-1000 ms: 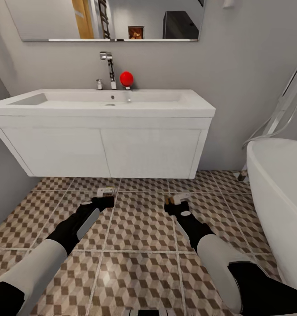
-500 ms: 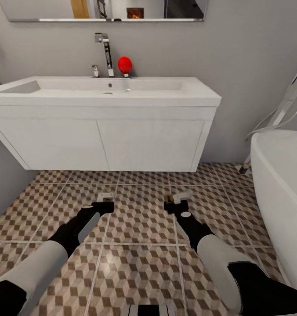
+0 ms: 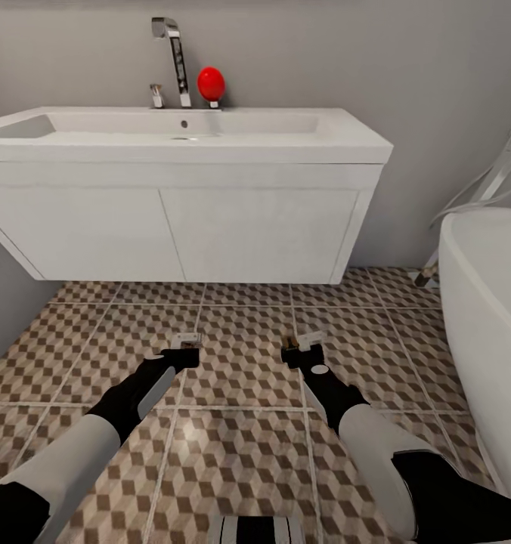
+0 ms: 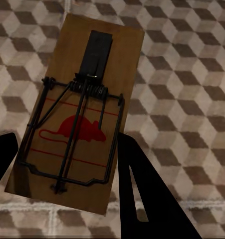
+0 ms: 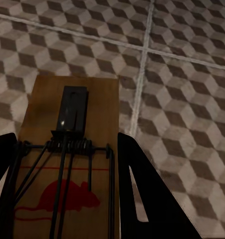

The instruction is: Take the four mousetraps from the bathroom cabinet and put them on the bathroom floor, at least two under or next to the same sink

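Note:
In the head view both arms reach forward low over the patterned bathroom floor (image 3: 240, 378), in front of the white bathroom sink (image 3: 210, 136) on its boxy vanity. My left gripper (image 3: 184, 348) is shut on a mousetrap (image 4: 77, 114), a brown board with a red mouse print and black wire. My right gripper (image 3: 301, 349) is shut on a second mousetrap (image 5: 67, 164) of the same look. In each wrist view the trap lies between the dark fingers (image 4: 142, 189) (image 5: 142, 184), with floor tiles behind it. The cabinet is in view.
A white bathtub (image 3: 490, 317) stands at the right, with chrome pipes (image 3: 482, 189) behind it. A chrome tap (image 3: 174, 53) and a red round object (image 3: 211, 81) sit on the sink's back edge. A grey wall (image 3: 2, 302) closes the left side.
The whole head view has shifted: the sink sits higher and larger in the picture and the mirror has left the top. Both grippers still hold their mousetraps low over the tiles.

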